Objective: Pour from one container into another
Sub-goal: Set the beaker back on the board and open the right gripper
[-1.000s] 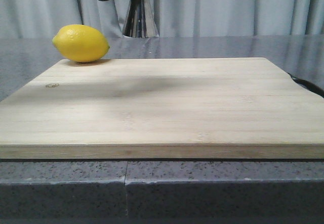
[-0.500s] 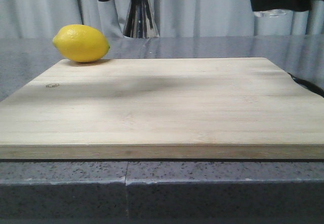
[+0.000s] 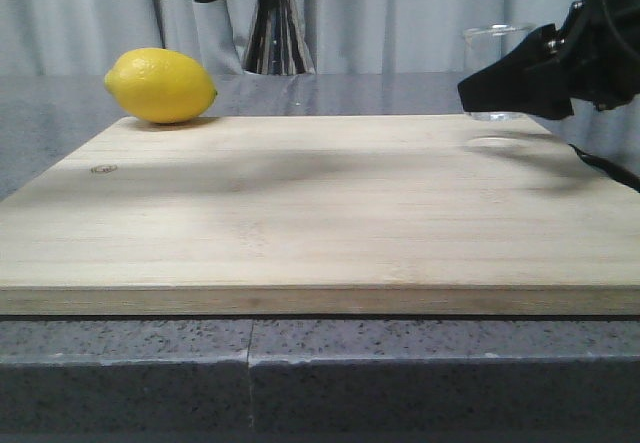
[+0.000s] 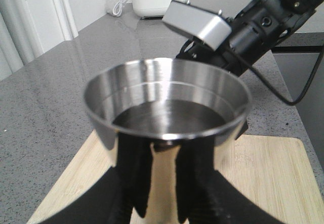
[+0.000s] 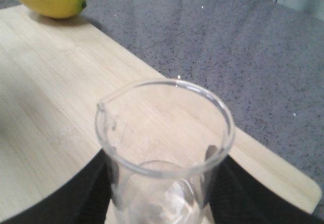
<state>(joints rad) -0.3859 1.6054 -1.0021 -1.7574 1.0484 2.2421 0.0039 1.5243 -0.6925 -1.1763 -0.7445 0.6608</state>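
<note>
Right tool (image 3: 480, 91) clamps beaker (image 5: 164, 148), half hidden; left tool (image 4: 157, 183) clamps jigger (image 4: 167, 113).

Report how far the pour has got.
Looks done: the jigger holds liquid, gripped upright by the left gripper, and the beaker looks empty. In hand: the right gripper holds the beaker upright, low over the cutting board. Left: setting both down.
</note>
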